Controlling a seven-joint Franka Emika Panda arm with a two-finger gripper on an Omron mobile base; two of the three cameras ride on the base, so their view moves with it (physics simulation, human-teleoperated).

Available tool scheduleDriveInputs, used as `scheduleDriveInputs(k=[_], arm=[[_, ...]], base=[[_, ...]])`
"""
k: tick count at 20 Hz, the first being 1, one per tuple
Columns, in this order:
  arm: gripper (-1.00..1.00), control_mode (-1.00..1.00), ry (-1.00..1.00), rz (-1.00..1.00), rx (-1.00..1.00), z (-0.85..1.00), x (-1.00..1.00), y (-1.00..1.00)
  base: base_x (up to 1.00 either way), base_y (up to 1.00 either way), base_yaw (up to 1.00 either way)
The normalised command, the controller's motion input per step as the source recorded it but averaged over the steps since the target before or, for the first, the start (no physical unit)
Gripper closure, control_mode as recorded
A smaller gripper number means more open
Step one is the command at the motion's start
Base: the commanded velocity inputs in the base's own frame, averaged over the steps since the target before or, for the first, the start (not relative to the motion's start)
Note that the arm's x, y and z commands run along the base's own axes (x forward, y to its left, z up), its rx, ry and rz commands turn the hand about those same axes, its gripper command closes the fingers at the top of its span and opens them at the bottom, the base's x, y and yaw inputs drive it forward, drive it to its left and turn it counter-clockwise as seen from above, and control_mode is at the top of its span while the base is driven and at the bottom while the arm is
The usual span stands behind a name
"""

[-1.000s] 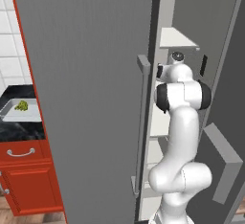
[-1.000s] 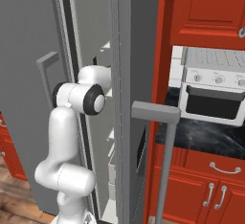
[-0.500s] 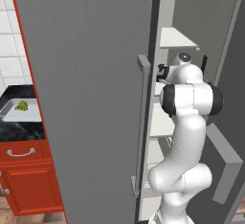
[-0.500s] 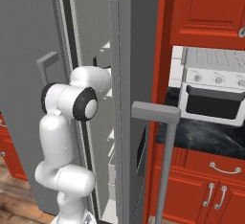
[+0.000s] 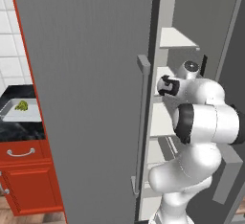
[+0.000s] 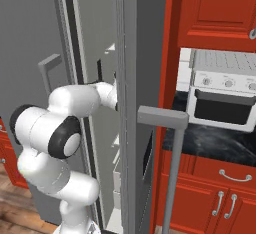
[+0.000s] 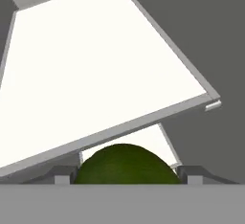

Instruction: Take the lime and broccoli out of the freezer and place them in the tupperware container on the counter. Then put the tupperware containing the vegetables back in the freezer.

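The lime [image 7: 125, 164], a smooth dark-green ball, sits between my gripper [image 7: 125, 176] fingertips [image 7: 62, 175], which are shut on it in front of a white freezer shelf [image 7: 95, 65]. My hand [image 5: 167, 85] reaches into the freezer [image 5: 174, 39] past its open ridged grey door [image 5: 86, 98]. The bumpy yellow-green broccoli [image 5: 21, 105] lies in the pale tupperware container [image 5: 14, 117] on the black counter [image 5: 19, 131] at the far left.
The door's vertical bar handle [image 5: 142, 122] stands just left of my arm. A second grey door with a bar handle [image 6: 170, 128] stands close on the right. Beyond it are red cabinets [image 6: 215, 8] and a white toaster oven [image 6: 225, 95] on black counter.
My elbow has swung down and toward the cameras, and my hand has dropped lower among the freezer shelves. The broccoli and tray have not moved.
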Motion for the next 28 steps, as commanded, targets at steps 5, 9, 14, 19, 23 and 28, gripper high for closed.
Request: scheduleDriveInputs(k=[5,9,14,19,23,28], arm=[[1.00,-1.00,0.00,0.00,0.00,0.98,-1.00,0.25],[1.00,-1.00,0.00,0.03,0.00,1.00,-1.00,0.30],[1.00,-1.00,0.00,0.05,0.00,1.00,-1.00,0.32],[1.00,-1.00,0.00,0.05,0.00,0.83,-1.00,0.28],[1.00,-1.00,0.03,0.04,0.00,0.48,-1.00,0.31],[1.00,-1.00,0.00,0.02,0.00,0.21,-1.00,0.03]], base=[[0.00,0.00,0.00],[0.00,0.00,0.00],[0.00,0.00,0.00],[0.00,0.00,0.00],[0.00,0.00,0.00],[0.00,0.00,0.00]])
